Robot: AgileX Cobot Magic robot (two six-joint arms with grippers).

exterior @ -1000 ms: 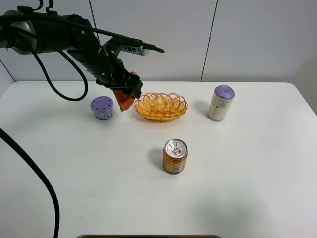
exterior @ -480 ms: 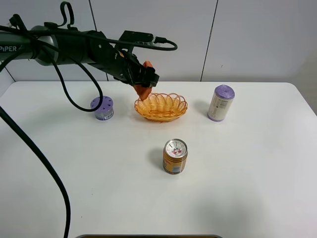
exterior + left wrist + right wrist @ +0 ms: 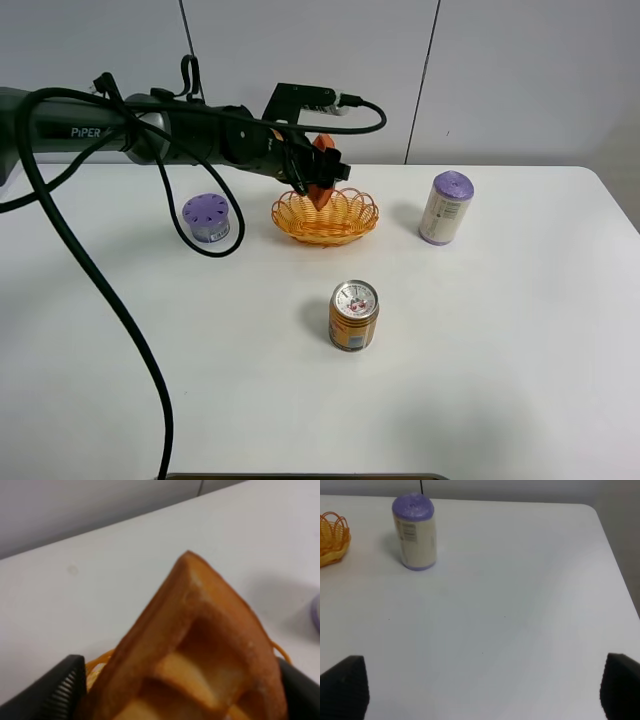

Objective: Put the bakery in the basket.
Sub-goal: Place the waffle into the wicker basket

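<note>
My left gripper (image 3: 318, 180) is shut on the bakery (image 3: 320, 188), an orange-brown waffle wedge, and holds it just above the back middle of the basket (image 3: 350, 222). In the left wrist view the bakery (image 3: 190, 650) fills the frame between the two black fingers (image 3: 62, 692), with orange strands of the basket (image 3: 97, 660) showing beneath it. The basket is a shallow oval of orange-yellow wicker on the white table. Its edge also shows in the right wrist view (image 3: 331, 540). My right gripper (image 3: 480, 692) is open and empty over bare table, out of the exterior high view.
A purple-lidded round container (image 3: 206, 217) stands left of the basket. A tall white canister with a purple top (image 3: 445, 208) stands to its right, also in the right wrist view (image 3: 414, 531). A gold drink can (image 3: 353, 315) stands in front of the basket.
My left gripper has carried the bakery rightward, from left of the basket's rim to over the basket's back middle. The right arm has not visibly moved.
</note>
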